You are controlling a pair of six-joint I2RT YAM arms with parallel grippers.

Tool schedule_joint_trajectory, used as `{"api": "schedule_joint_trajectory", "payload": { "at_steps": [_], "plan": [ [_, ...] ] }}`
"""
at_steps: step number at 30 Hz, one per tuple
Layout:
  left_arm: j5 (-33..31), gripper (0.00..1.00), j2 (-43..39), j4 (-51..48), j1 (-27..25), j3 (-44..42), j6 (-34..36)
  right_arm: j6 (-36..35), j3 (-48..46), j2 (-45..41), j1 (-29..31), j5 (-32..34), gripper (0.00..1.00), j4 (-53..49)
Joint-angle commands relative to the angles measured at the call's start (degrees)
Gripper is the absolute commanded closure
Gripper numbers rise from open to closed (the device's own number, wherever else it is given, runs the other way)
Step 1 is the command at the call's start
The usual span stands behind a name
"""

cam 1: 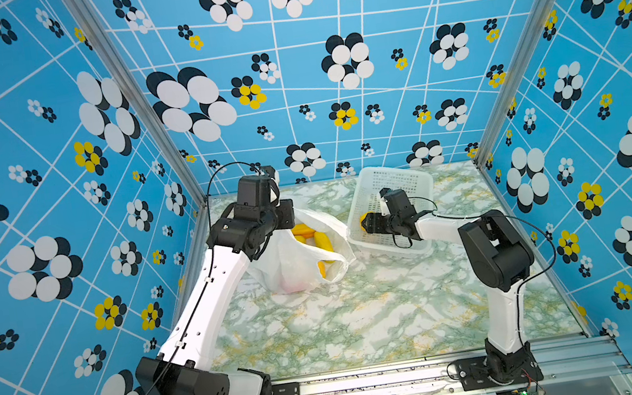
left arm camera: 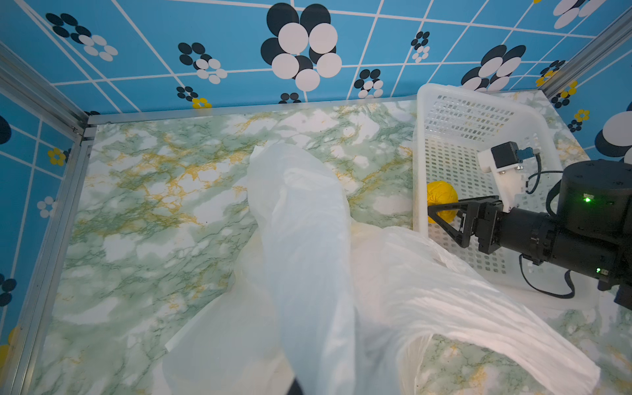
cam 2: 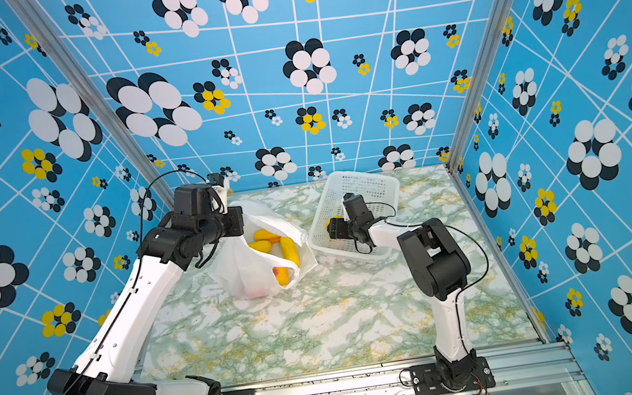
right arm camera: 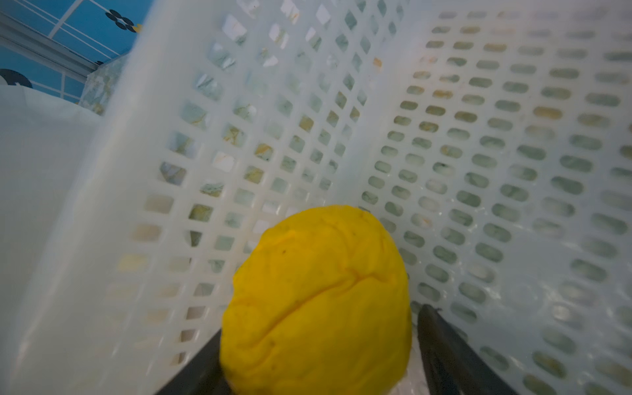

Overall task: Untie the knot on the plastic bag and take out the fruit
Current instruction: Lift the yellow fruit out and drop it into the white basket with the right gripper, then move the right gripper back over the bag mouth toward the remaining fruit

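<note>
Right gripper (right arm camera: 319, 345): the fingers (right arm camera: 441, 338) are found spread inside the perforated basket (cam 1: 391, 179). A gap is seen between one finger and the round yellow fruit (right arm camera: 318, 290) between them. It is judged to lie free on the basket floor.

Left gripper (left arm camera: 296, 388): the fingers are pressed together on the plastic bag (cam 1: 294, 260), which rests on the worktop (cam 1: 365, 317) with its mouth held up and open. No knot is seen.

In both top views the bagged fruit (cam 1: 304, 230) lies at nine o'clock from the right fingers. One long yellow fruit (cam 2: 290, 251) is aligned roughly twelve-to-six. The unladen right arm is judged nearer.
</note>
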Motion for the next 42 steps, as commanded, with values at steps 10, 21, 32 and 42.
{"api": "schedule_joint_trajectory", "payload": {
  "at_steps": [10,21,32,42],
  "plan": [
    [0.7,1.00,-0.7,0.1,0.6,0.5,0.4,0.4,-14.4,-17.7,0.3,-0.6,0.14,13.3],
    [0.3,1.00,-1.1,0.1,0.6,0.4,0.6,-14.4,-25.0,-33.7,10.6,-5.7,0.50,23.6],
    [-0.3,1.00,-2.2,0.3,0.6,0.2,0.9,-28.6,-25.6,-32.1,20.3,-10.6,0.59,24.3],
    [-0.4,1.00,-2.8,0.4,0.6,0.1,0.9,-37.4,-23.8,-27.4,26.3,-14.5,0.49,22.2]
  ]
}}
